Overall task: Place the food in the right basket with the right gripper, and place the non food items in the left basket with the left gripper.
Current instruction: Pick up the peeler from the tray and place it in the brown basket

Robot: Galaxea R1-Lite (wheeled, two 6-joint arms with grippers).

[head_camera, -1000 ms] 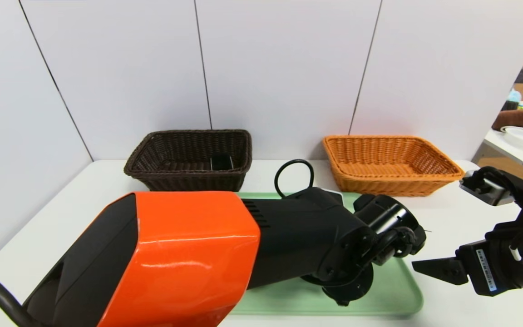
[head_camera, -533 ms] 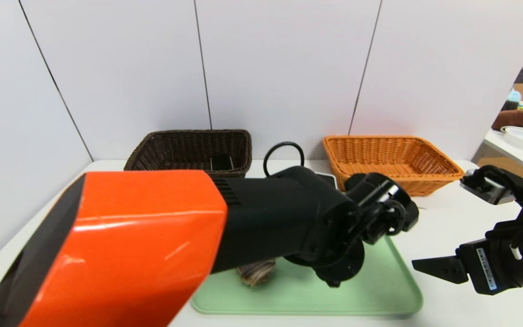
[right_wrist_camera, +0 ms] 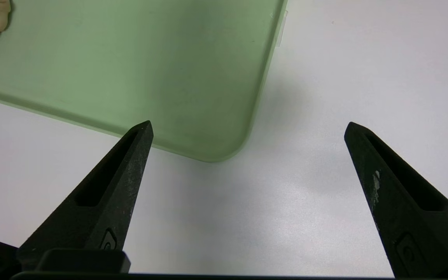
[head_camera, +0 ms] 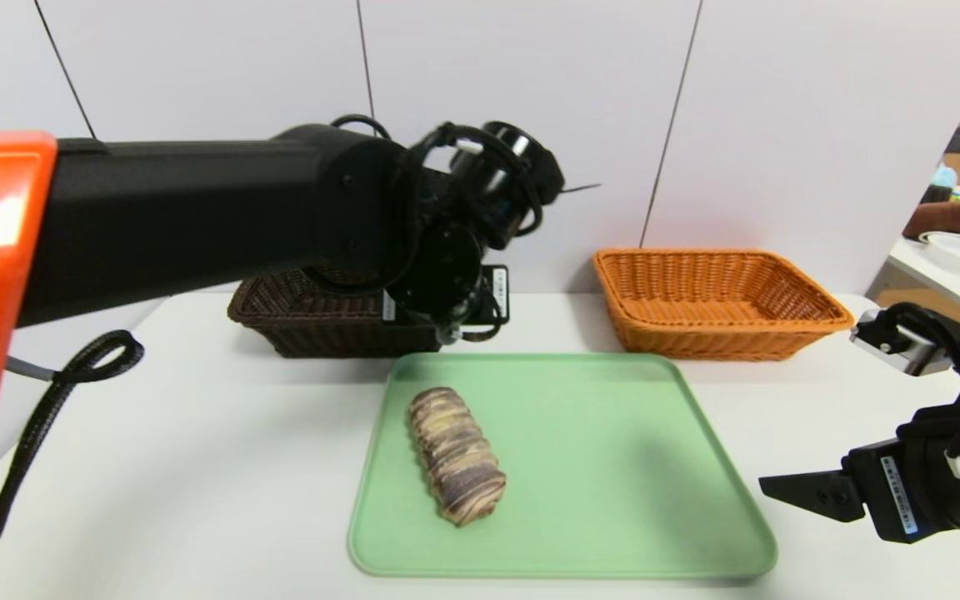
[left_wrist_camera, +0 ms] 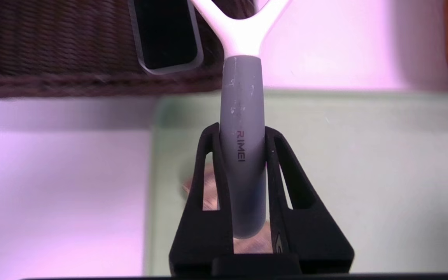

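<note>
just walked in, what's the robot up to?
Sorting. The left gripper is shut on the peeler and holds it in the air near the dark basket, where a black object already lies. The roll is on the green tray. The right gripper hangs open beside the tray, orange basket empty.

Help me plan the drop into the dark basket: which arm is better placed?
Left: its gripper already clamps the peeler near the dark basket; the right gripper hangs open beside the tray.

"RIMEI" in dark letters down the peeler's grey handle (left_wrist_camera: 242,128)
</note>
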